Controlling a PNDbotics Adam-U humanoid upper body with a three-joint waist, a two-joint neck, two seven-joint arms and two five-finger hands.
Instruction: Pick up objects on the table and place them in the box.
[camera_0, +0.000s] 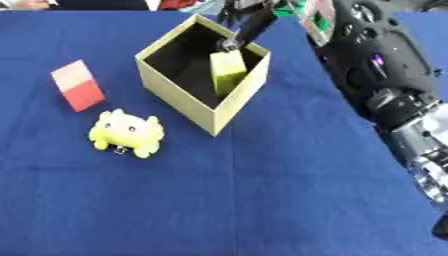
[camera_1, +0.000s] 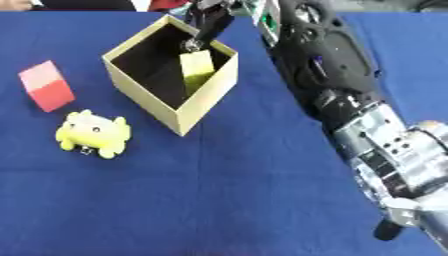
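Note:
An open tan cardboard box (camera_0: 175, 97) stands on the blue tablecloth at the upper middle. A yellow-green block (camera_0: 227, 72) stands tilted inside it, its top just above the rim. My right hand (camera_0: 252, 26) reaches in from the top over the box's far corner. Its dark fingers (camera_1: 199, 37) are just above the block's upper end. A pink and red block (camera_0: 79, 86) lies on the cloth left of the box. A yellow plush toy with a face (camera_0: 128, 132) sits below that block, near the box's front corner. My left hand does not show in either view.
My right arm (camera_0: 385, 75), black and silver, runs down the right side of both views. The blue cloth (camera_0: 245, 200) stretches across the whole foreground. At the far edge, parts of people and coloured clutter show behind the box.

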